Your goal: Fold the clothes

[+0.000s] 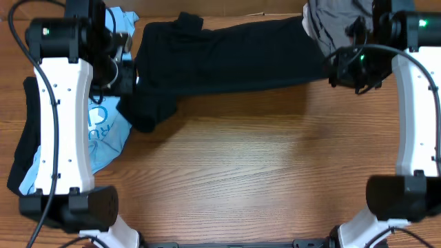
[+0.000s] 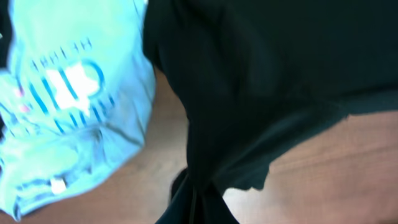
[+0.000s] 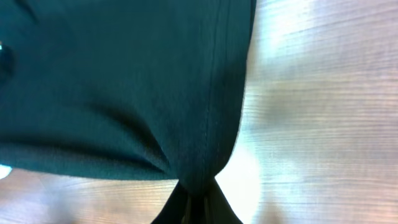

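- Black shirt point(image 1: 227, 55) is held up, stretched over the far side of the bench point(image 1: 262, 165); left end effector point(image 1: 129, 76) and right end effector point(image 1: 339, 69) each pinch one end of it
- either small pinch may slip under tension; that end would drop and crumple
- blue shirt point(image 1: 107, 131) and grey cloth point(image 1: 327, 24) lie just beside it; either could drag along

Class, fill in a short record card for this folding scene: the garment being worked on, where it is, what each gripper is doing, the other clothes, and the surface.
Garment in work: black garment
Position: held up, stretched lengthwise over the far side of the table
Left gripper: pinching the garment's left end, cloth bunched at the grip
Right gripper: pinching the right end, cloth gathered to a point
Other clothes: light blue shirt with print, beneath the left arm; grey garment at the far right
Surface: wood-grain tabletop
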Tool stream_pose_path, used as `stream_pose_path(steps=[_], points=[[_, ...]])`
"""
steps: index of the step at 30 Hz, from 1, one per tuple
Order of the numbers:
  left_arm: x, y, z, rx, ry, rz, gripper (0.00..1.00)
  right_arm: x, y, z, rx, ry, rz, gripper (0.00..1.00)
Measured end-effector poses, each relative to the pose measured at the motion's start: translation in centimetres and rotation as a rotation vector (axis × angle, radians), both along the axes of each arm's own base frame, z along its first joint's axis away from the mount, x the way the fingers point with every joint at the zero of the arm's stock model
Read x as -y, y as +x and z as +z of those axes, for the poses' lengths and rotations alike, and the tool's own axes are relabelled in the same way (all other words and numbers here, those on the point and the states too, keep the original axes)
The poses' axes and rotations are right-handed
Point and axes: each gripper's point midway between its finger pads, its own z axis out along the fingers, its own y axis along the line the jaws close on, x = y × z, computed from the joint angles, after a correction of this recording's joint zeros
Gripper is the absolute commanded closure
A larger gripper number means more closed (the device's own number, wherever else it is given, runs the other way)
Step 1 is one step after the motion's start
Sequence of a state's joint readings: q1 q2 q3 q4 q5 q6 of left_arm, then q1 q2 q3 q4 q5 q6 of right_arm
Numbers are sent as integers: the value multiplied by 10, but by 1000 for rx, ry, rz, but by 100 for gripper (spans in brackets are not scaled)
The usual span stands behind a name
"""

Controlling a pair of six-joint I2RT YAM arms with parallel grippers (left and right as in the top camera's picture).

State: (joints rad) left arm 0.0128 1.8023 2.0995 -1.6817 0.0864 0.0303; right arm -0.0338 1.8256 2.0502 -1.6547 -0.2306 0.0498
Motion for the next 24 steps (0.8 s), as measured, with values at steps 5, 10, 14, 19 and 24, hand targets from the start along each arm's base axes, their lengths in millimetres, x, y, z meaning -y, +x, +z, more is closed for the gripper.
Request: stream_pose_path(steps=[5, 10, 14, 19, 24], points=[[3, -27, -11, -27, -3, 3, 96, -4, -41, -30, -59, -15, -32, 96], [11, -55, -28, -73, -10, -6, 96, -3, -95, -68, -141, -15, -91, 96], [18, -70, -57, -132, -12, -11, 96, -2, -133, -93, -215, -15, -137, 96], [26, -90, -98, -243, -16, -15, 96, -2, -162, -113, -297, -14, -194, 96], [37, -97, -121, -276, -15, -23, 96, -2, -161, -111, -284, -4, -259, 96]])
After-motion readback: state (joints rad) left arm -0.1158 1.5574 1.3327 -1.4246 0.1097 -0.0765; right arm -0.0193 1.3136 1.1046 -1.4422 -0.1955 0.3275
